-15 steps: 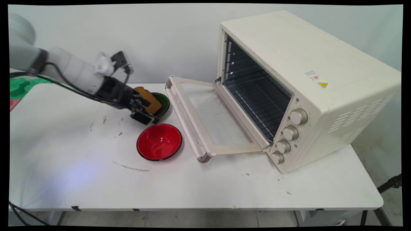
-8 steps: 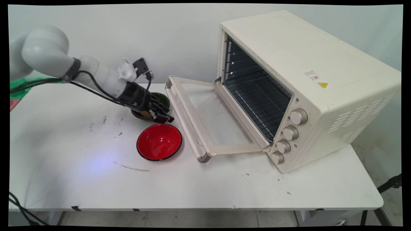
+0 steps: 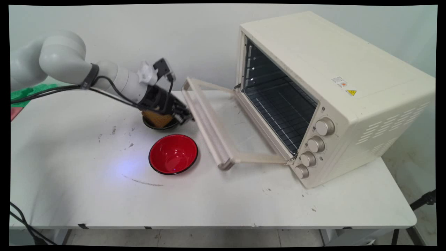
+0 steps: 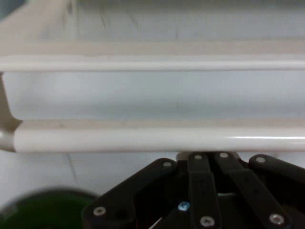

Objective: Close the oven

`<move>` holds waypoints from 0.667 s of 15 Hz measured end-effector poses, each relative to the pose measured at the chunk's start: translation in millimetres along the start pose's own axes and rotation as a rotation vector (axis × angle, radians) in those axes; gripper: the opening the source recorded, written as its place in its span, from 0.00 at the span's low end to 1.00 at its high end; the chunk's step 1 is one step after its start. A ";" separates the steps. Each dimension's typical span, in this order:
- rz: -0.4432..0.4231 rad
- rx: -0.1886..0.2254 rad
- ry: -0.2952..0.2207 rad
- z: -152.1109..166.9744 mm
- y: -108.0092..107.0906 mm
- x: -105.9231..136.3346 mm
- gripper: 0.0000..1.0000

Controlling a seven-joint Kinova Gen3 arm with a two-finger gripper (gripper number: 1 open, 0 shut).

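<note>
My gripper (image 3: 187,116) is shut with nothing in it, its tips against the underside of the oven door's handle bar (image 3: 209,129). The hand view shows the closed fingers of the gripper (image 4: 205,156) meeting just below the cream handle bar (image 4: 152,136). The door (image 3: 240,136) of the cream toaster oven (image 3: 331,87) hangs open, tilted slightly up from flat. Right behind the gripper stands a green bowl (image 3: 158,122) with a brown slice of bread (image 3: 156,118) in it. The green bowl (image 4: 43,210) shows at the hand view's lower left.
An empty red bowl (image 3: 173,154) stands on the white table (image 3: 87,174) in front of the green bowl, left of the door's near corner. The oven's wire rack (image 3: 278,115) is bare. Black cables hang from the arm.
The gripper moved right from over the green bowl to the door handle. The door's handle edge has risen a little off its flat position.
</note>
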 end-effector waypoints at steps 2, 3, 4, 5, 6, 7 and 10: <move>-0.013 0.021 0.092 -6.7 -6.5 14.8 0.00; -0.022 0.032 0.143 -12.3 -10.9 23.4 0.00; -0.030 0.041 0.187 -18.0 -14.5 30.5 0.00; -0.035 0.046 0.215 -22.0 -16.8 35.3 0.00; -0.044 0.054 0.255 -28.5 -22.0 41.5 0.00; -0.051 0.059 0.297 -34.9 -25.1 49.6 0.00; -0.065 0.066 0.387 -49.4 -30.2 70.2 0.00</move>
